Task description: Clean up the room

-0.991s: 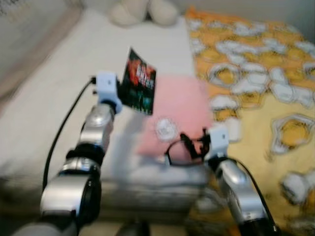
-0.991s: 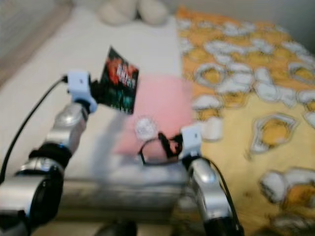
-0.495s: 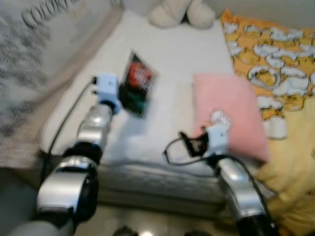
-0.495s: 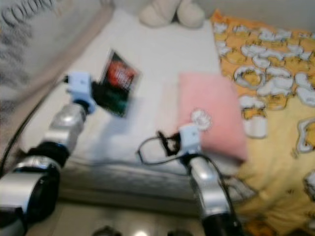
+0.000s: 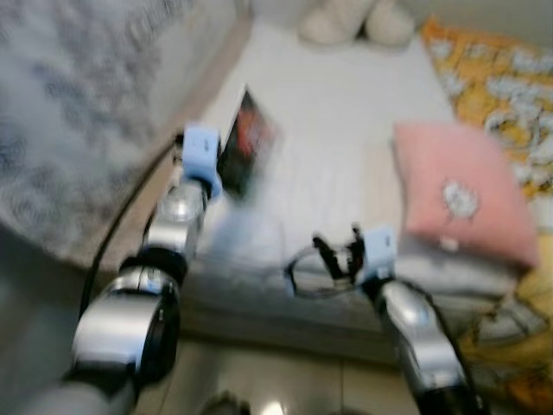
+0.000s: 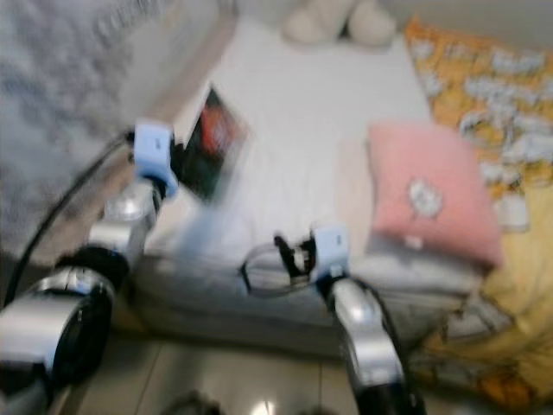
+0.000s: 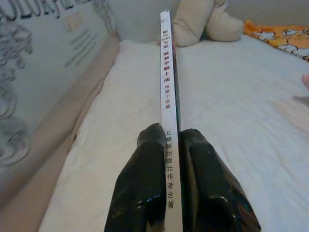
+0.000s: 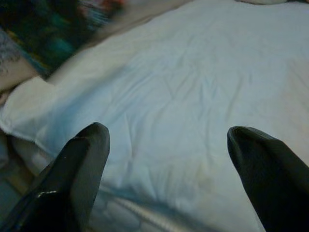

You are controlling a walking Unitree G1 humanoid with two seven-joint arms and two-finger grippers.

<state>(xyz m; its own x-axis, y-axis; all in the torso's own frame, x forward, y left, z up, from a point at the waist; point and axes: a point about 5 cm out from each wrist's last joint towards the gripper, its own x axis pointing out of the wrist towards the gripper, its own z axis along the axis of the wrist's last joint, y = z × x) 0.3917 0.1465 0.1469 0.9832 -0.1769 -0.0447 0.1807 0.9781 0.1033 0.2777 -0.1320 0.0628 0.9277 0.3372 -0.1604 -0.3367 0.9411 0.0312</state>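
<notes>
A thin book (image 5: 248, 144) with a dark red and green cover is held upright over the left side of the white bed (image 5: 346, 130). My left gripper (image 7: 172, 140) is shut on the book's white spine (image 7: 167, 72). Near the bed's front edge my right gripper (image 5: 338, 253) stands open with nothing between its fingers (image 8: 82, 164); white sheet lies below it. A pink pillow (image 5: 458, 203) rests on the bed to the right of that gripper.
A cream plush toy (image 5: 354, 19) lies at the bed's head. A yellow patterned blanket (image 5: 510, 82) covers the right side. A grey patterned wall (image 5: 78, 112) and a beige bed rail (image 7: 58, 159) run along the left. Pale floor tiles (image 5: 285, 389) lie below.
The whole picture has shifted right, so the camera turned left; the wall now takes up more of the left. Both arms moved left with the camera, book still gripped.
</notes>
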